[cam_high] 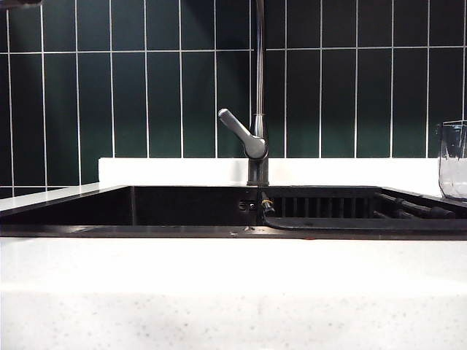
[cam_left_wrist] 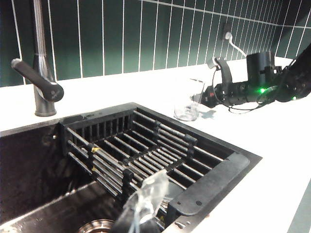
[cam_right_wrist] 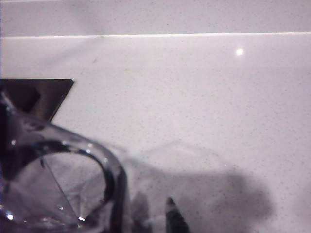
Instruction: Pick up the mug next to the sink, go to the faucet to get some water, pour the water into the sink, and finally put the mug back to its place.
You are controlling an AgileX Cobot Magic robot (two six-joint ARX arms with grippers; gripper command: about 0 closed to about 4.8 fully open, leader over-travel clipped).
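Mug [cam_left_wrist: 188, 99] sits upright on the white desk [cam_left_wrist: 272, 145] beside the sink [cam_left_wrist: 214, 180], right of the faucet [cam_left_wrist: 43, 80] (empty, as far as I can see). Right gripper [cam_left_wrist: 221, 68] is just beside it, jaws apart, not clamping it. Left gripper is over the sink, jaws together.

Wall tiles [cam_high: 146, 87]: dark green, tall, white grout, running behind the counter.
Counter [cam_high: 233, 292]: white speckled, lying flat across the front.
Backsplash ledge [cam_high: 175, 170]: white strip sitting under the tiles.
Wall socket [cam_left_wrist: 227, 30]: sitting on the tiles, white cable [cam_left_wrist: 238, 47] hanging down from it.
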